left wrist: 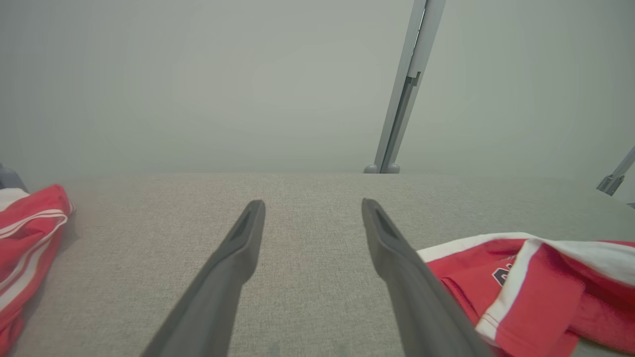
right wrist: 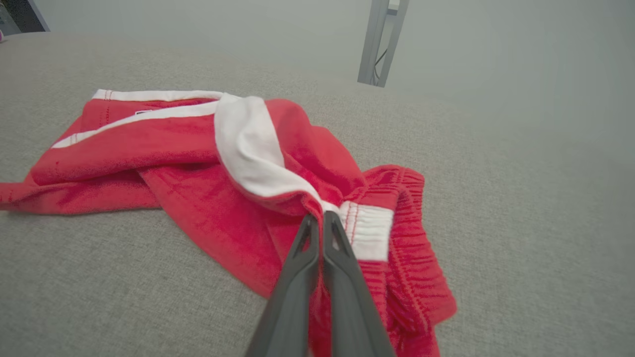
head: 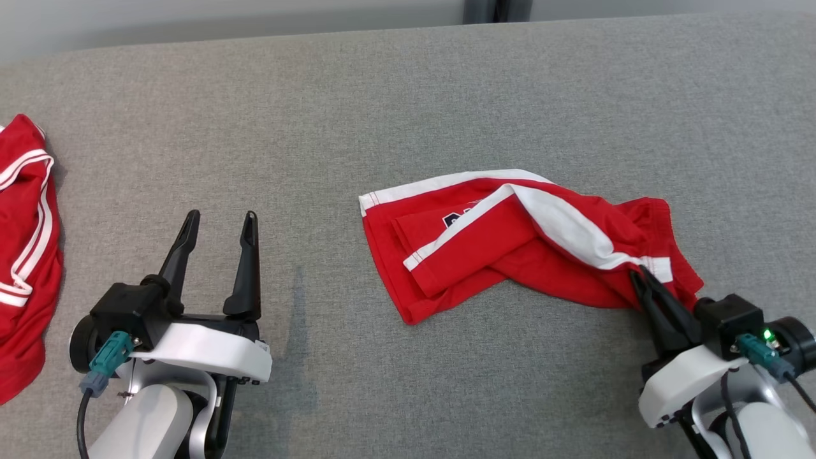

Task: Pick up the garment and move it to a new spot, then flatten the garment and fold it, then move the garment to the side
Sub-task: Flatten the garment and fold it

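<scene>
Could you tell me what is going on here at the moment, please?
The robot's right gripper is pinched shut on the waistband end of the crumpled red-and-white garment, which lies on the grey table. The left gripper hangs open to the garment's left, holding nothing. Another red garment lies at the far left.

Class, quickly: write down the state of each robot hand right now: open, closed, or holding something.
Left hand: open, holding nothing.
Right hand: closed, pinching the red garment at its white band.
</scene>
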You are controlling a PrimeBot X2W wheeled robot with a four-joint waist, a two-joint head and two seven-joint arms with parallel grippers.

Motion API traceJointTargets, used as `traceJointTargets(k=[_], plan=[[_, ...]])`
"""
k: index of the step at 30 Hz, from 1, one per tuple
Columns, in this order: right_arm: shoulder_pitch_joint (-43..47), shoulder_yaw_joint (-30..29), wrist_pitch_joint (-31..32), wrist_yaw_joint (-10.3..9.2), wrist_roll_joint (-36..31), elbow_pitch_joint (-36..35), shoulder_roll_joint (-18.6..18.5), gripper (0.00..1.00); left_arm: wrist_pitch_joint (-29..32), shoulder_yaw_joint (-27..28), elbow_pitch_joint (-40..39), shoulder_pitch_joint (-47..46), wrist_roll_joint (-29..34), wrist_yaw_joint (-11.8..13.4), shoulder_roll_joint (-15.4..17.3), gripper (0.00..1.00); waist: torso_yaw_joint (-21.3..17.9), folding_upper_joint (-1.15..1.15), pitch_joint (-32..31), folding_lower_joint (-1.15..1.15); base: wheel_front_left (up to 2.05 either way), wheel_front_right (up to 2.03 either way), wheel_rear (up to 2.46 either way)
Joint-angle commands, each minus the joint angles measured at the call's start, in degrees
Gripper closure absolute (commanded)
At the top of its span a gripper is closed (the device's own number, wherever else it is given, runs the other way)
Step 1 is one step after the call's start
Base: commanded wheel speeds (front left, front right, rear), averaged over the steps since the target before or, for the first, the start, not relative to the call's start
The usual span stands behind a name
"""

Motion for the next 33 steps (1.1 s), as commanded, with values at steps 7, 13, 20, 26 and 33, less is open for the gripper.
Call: traceJointTargets(k=[7, 13, 20, 26, 33], plan=[[1.26, -2.45, -3.00, -0.04, 1.21, 1.45, 4.16, 0.00, -0.09, 0.44, -0.09, -1.00, -0.21, 0.01, 0.63, 0.00, -0.27, 0.00, -0.60, 0.00, 0.00, 0.00, 0.00], [3.21, -4.25, -5.04, -0.04, 2.87, -3.45, 6.01, 0.00, -0.58, 1.80, -0.43, 0.95, -0.62, 1.51, 0.52, 0.00, 0.10, 0.00, -2.51, 0.00, 0.00, 0.00, 0.00], [6.06, -8.21, -4.92, -0.04, 5.22, -11.16, 8.13, 0.00, -1.10, 2.83, -1.58, 3.19, -0.15, 2.79, 0.68, 0.00, 0.08, 0.00, -5.04, 0.00, 0.00, 0.00, 0.00], [7.92, -12.84, -2.45, -0.04, 5.30, -13.92, 8.95, 0.00, -1.20, 2.57, -2.66, 5.43, 0.32, 3.19, 1.09, 0.00, -0.45, 0.00, -7.34, 0.00, 0.00, 0.00, 0.00], [8.96, -14.74, -1.02, -0.04, 5.85, -13.09, 9.24, 0.00, -0.01, 1.36, -3.50, 6.94, 0.42, 3.16, 1.67, 0.00, -0.52, 0.00, -8.99, 0.00, 0.00, 0.00, 0.00]])
